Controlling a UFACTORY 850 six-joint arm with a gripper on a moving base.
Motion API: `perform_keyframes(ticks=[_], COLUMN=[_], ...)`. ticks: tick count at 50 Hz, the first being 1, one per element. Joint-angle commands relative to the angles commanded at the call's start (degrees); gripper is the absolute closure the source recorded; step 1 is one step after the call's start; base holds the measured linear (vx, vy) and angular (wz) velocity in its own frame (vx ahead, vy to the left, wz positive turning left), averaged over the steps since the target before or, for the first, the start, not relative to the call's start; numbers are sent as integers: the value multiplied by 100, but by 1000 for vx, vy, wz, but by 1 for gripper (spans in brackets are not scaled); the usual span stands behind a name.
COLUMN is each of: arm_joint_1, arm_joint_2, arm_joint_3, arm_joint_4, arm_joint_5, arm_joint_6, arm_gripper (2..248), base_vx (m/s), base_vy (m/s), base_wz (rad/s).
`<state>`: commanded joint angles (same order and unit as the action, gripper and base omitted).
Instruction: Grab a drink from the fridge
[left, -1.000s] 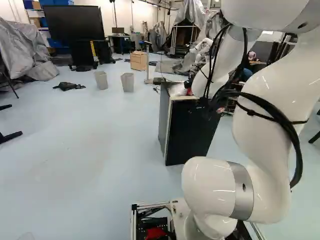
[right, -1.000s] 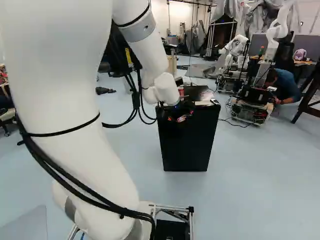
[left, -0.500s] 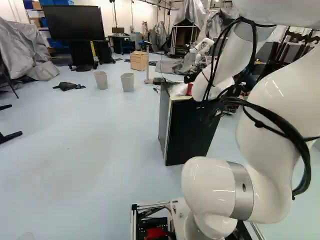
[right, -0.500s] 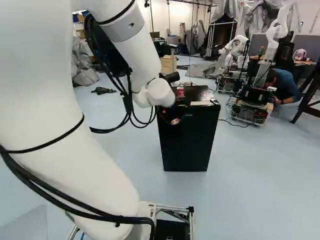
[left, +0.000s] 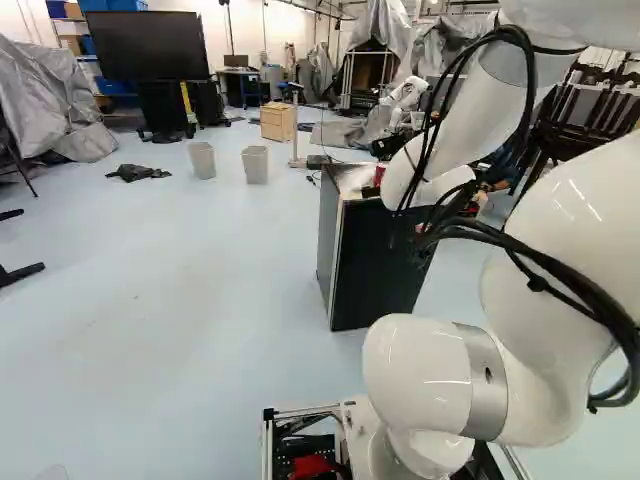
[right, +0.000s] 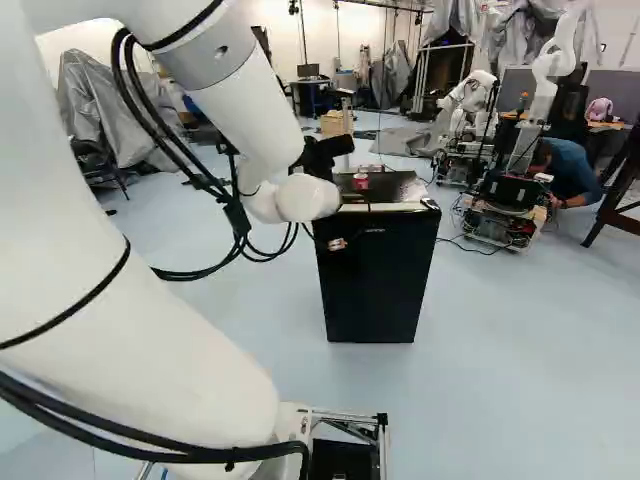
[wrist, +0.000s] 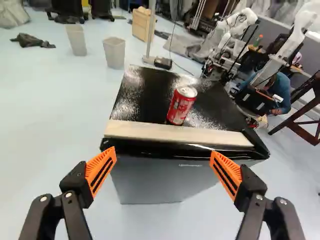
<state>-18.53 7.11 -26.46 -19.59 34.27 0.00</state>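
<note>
In the right base view my gripper (right: 337, 243) is mostly hidden behind the white wrist, near the fridge's upper front edge. The wrist view shows the gripper (wrist: 162, 156) open, its orange pads wide apart with nothing held. Ahead of it stands the small black fridge (wrist: 150, 175), its front door closed and a pale strip along the top's front edge. On the glossy top, near that strip, a red drink can (wrist: 181, 106) stands upright, ahead of the gap between the fingers and not touched. In the left base view the fridge (left: 375, 265) is partly behind the arm.
Two pale bins (left: 255, 164) and a wooden cabinet (left: 278, 121) stand beyond the fridge. Another robot (right: 510, 190) is at the right, with a person crouching beside it. A dark cloth (left: 138, 172) lies on the floor.
My wrist has swung left in the right base view, uncovering more of the fridge's front and the can. The upper arm has shifted too. The base, fridge and can have stayed put.
</note>
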Motion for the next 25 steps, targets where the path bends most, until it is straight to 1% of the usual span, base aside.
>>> perform_keyframes(ticks=[7,15,25], arm_joint_1=[127,264,345], arm_joint_2=[18,-67,-263], arm_joint_3=[17,-63,-209], arm_joint_4=[293,665,1145], arm_joint_5=[331,656,917], arm_joint_6=[0,0,0], arm_gripper=[3,3,3], base_vx=[0,0,0], base_vy=[0,0,0], base_wz=[0,0,0])
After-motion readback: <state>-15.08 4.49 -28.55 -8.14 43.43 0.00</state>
